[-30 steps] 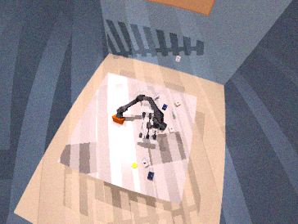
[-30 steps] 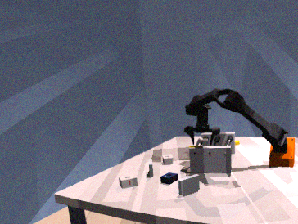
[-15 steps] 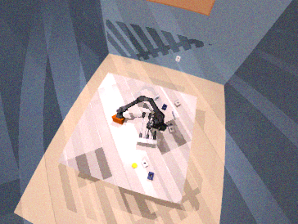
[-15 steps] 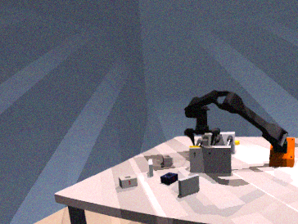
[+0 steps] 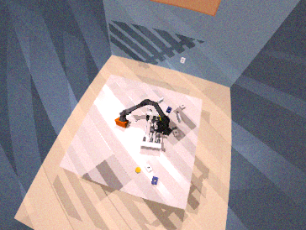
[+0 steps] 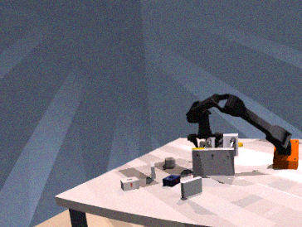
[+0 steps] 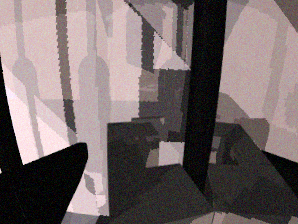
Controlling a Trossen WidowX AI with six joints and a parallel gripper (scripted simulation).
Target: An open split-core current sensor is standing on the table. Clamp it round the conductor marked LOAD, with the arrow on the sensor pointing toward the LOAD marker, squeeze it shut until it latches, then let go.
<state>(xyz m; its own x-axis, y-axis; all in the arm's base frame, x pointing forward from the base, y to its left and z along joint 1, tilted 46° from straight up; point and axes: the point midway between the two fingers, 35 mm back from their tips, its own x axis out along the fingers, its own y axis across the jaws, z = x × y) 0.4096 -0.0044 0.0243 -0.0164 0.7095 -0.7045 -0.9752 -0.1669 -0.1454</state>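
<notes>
One six-joint arm (image 5: 147, 102) (image 6: 258, 120) bends over the conductor stand (image 5: 150, 147) (image 6: 213, 161), its gripper (image 5: 163, 127) (image 6: 206, 142) (image 7: 162, 151) spread wide, grasping nothing: probably the letting-go step, calling for straight withdrawal if latched. The dark, blocky split-core sensor (image 7: 137, 192) appears around a black conductor (image 7: 204, 75), latch and arrow unreadable

Slanting light bands streak the blue-grey walls and tan floor (image 5: 216, 168).

A matte-black jointed arm (image 5: 147, 101) (image 6: 258, 120) with chunky rounded joints, rooted in a boxy orange base (image 5: 121, 123) (image 6: 293, 162).
</notes>
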